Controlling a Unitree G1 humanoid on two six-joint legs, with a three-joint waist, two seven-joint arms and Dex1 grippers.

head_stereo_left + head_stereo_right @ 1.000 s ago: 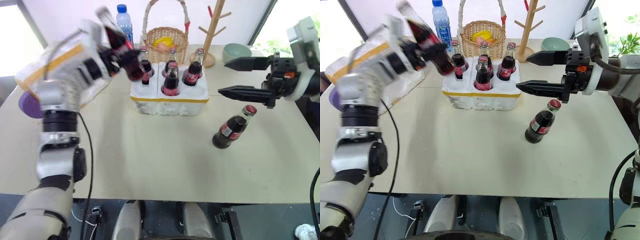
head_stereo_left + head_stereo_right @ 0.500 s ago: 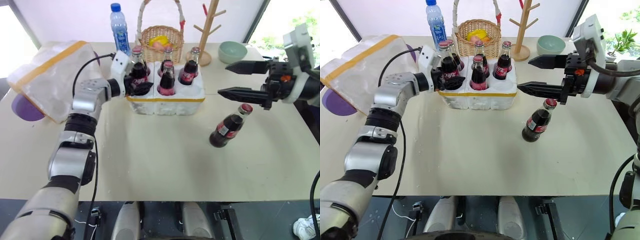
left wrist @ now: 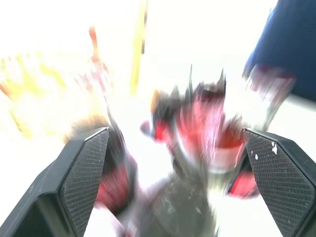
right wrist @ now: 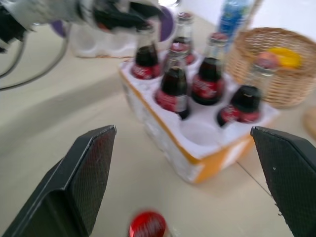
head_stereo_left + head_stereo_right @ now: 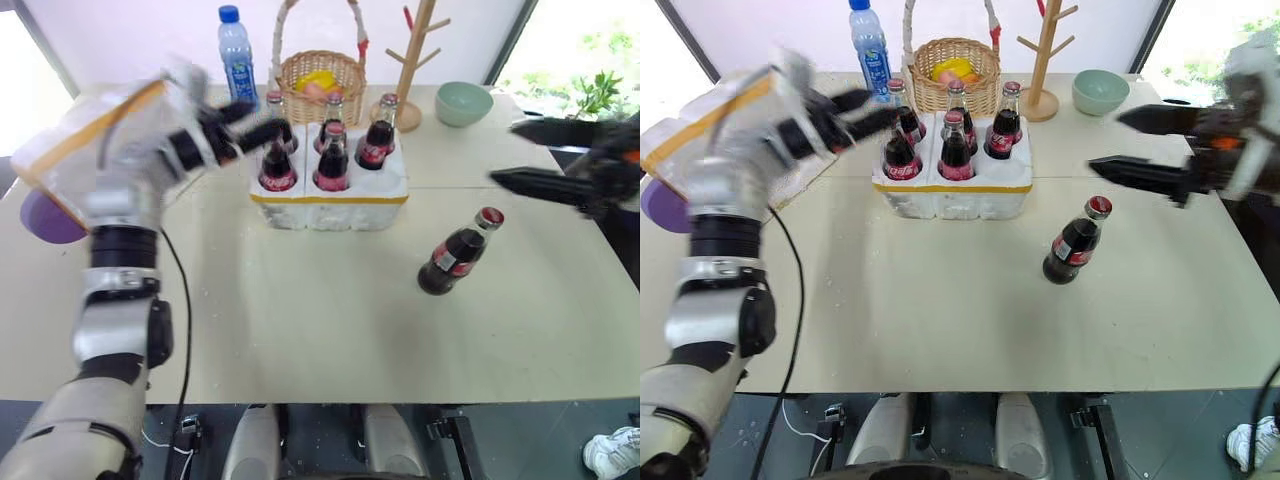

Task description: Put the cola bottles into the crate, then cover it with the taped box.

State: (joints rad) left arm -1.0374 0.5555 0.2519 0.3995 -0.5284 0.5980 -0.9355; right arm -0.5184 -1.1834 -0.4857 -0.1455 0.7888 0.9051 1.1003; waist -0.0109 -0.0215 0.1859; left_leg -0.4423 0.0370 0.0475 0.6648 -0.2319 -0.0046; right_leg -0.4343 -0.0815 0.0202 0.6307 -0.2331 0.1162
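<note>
Five small glass cola bottles with red caps are seen standing in the low white styrofoam crate with a yellow tape band; one front well is bare. A sixth cola bottle is stood on the beige table, right of the crate. The left gripper is held spread above the crate's left bottles, gripping nothing. The right gripper is spread wide, above and right of the lone bottle. The large white taped styrofoam box is seen at far left
</note>
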